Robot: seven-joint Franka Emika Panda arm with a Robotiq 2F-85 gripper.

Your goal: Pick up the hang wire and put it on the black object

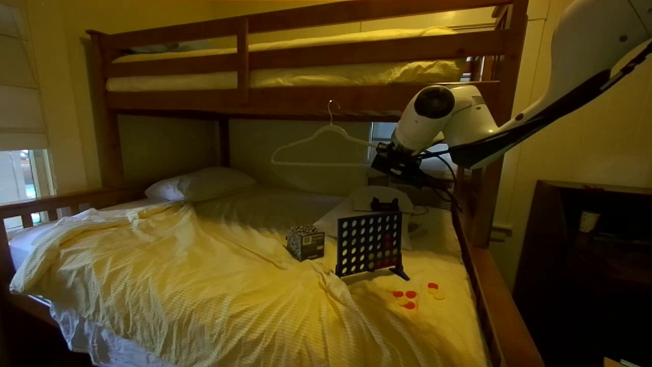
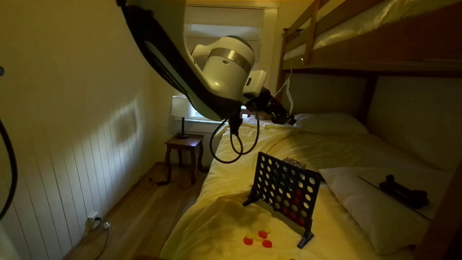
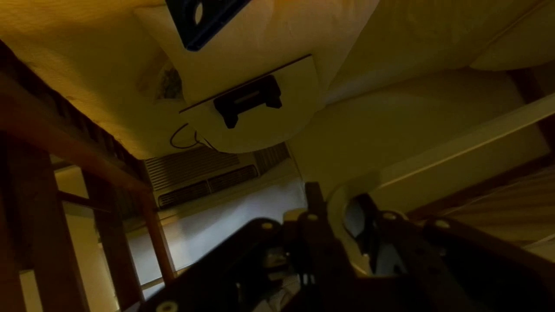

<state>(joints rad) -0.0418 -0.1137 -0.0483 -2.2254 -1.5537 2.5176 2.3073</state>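
Pale hanger (image 1: 320, 164), hook pointing up, long axis roughly level, one end clenched in the gripper (image 1: 377, 155), black grid (image 1: 369, 244) standing upright lower down, on the bed (image 1: 204, 285).

Below the black pincer (image 1: 377, 156), a yellow-covered brown wooden bed (image 1: 204, 275) holds a black holey board (image 1: 367, 244), a dark patterned box (image 1: 305, 243), white pillows (image 1: 201, 184), and red and yellow discs (image 1: 410, 294).

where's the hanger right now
In an exterior view, the hanger is in midair left of the arm, its right end held in the closed jaws.
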